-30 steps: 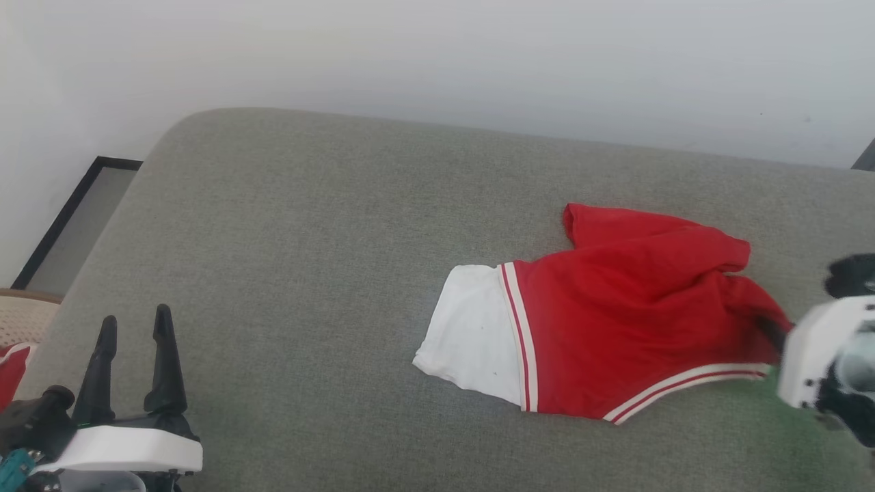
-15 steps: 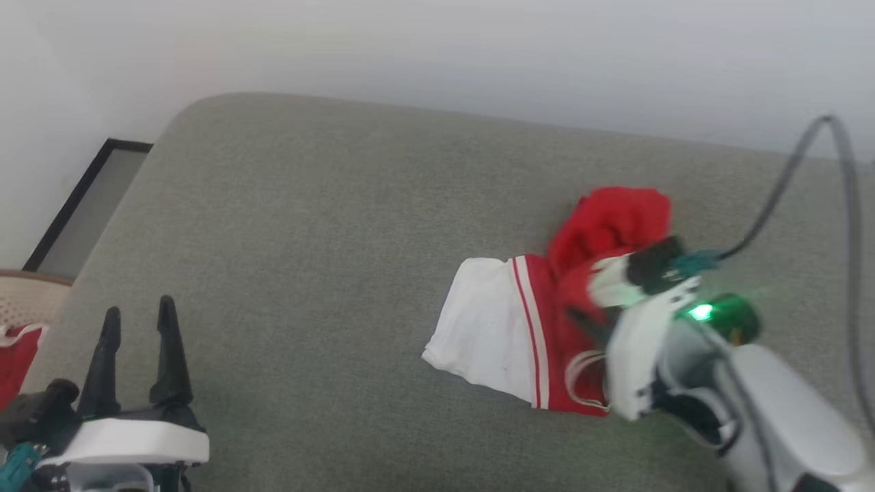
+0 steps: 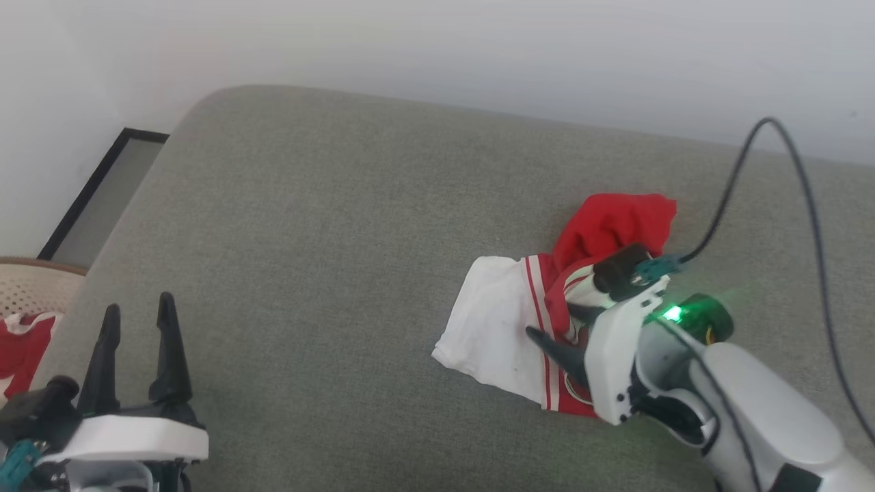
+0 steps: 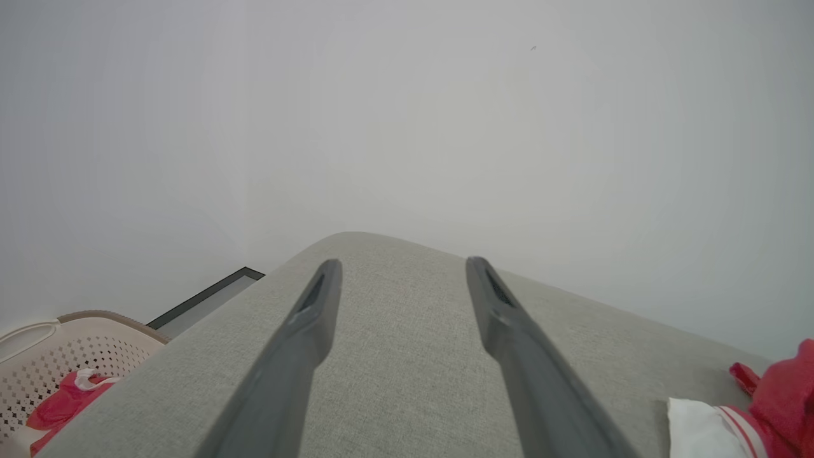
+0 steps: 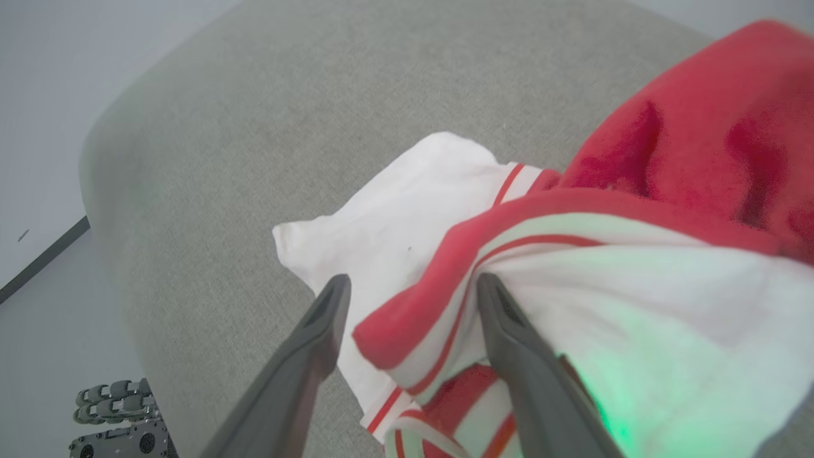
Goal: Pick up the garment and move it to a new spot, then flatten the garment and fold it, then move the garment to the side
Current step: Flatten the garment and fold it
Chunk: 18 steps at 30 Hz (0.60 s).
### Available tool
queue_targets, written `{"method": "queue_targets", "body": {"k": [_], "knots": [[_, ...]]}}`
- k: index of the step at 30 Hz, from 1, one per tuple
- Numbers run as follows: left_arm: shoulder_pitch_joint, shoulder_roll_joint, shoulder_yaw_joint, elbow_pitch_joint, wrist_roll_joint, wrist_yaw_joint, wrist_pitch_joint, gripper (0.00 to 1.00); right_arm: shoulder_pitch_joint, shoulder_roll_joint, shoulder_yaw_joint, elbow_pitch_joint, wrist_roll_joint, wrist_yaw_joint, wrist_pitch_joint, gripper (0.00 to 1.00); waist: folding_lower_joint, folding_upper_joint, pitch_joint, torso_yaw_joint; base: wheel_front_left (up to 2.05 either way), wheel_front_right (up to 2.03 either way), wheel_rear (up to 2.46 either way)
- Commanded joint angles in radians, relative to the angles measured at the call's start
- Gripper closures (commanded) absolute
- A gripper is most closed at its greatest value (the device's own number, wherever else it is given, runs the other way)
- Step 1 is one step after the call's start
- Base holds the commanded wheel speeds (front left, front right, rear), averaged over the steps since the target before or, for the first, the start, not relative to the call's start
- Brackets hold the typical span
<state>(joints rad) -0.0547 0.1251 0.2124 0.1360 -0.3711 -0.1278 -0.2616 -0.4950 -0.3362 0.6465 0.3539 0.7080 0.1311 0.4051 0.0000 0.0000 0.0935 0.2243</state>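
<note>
My right arm has swung in from the worktop's right edge and pushed the garment [image 3: 502, 321] into a heap. A second ago it lay spread out flat. My right gripper [image 3: 551, 321], clamped on the hem then, now has its fingers spread wide. In the right wrist view a red-and-white fold of the garment [image 5: 407, 216] lies loose between the fingers of that gripper [image 5: 412, 283], not pinched.

The garment sits on the right half of the grey fabric-covered worktop [image 3: 328, 225], about midway between the far and near edges. Its white sleeve panel is flat toward the left, and the red body is bunched up behind my wrist.

My left gripper [image 3: 137, 316] hangs over the near left corner, wide open and empty. Beyond the left edge stands a tan basket [image 3: 27, 290] with a red-and-white cloth [image 3: 24, 345] in it.
</note>
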Motion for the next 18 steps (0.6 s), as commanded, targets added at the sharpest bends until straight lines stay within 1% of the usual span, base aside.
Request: {"method": "queue_targets", "body": {"k": [1, 8, 11, 14, 18], "knots": [[0.012, 0.004, 0.007, 0.002, 0.003, -0.002, -0.005, 0.00, -0.005, -0.018, -0.001, -0.023, 0.010, -0.001, -0.011, 0.00, 0.0000, 0.0000, -0.008, -0.004, 0.00, 0.00, 0.00], [0.040, 0.004, 0.022, -0.011, -0.005, -0.002, -0.005, 0.00, 0.032, -0.081, -0.078, -0.113, 0.017, -0.001, -0.035, 0.00, 0.0000, 0.0000, -0.027, -0.019, 0.00, 0.00, 0.00], [0.050, 0.004, 0.022, -0.015, -0.004, -0.002, -0.005, 0.00, 0.053, -0.099, -0.131, -0.140, 0.009, -0.001, -0.036, 0.00, 0.0000, 0.0000, -0.027, -0.024, 0.00, 0.00, 0.00], [0.049, 0.003, 0.019, -0.017, -0.005, -0.002, -0.005, 0.00, 0.073, -0.105, -0.180, -0.141, -0.011, -0.001, -0.026, 0.00, 0.0000, 0.0000, -0.024, -0.026, 0.00, 0.00, 0.00], [0.041, 0.002, 0.010, -0.015, -0.005, -0.002, -0.005, 0.00, 0.091, -0.098, -0.242, -0.120, -0.023, -0.001, -0.001, 0.00, 0.0000, 0.0000, -0.016, -0.022, 0.00, 0.00, 0.00]]}}
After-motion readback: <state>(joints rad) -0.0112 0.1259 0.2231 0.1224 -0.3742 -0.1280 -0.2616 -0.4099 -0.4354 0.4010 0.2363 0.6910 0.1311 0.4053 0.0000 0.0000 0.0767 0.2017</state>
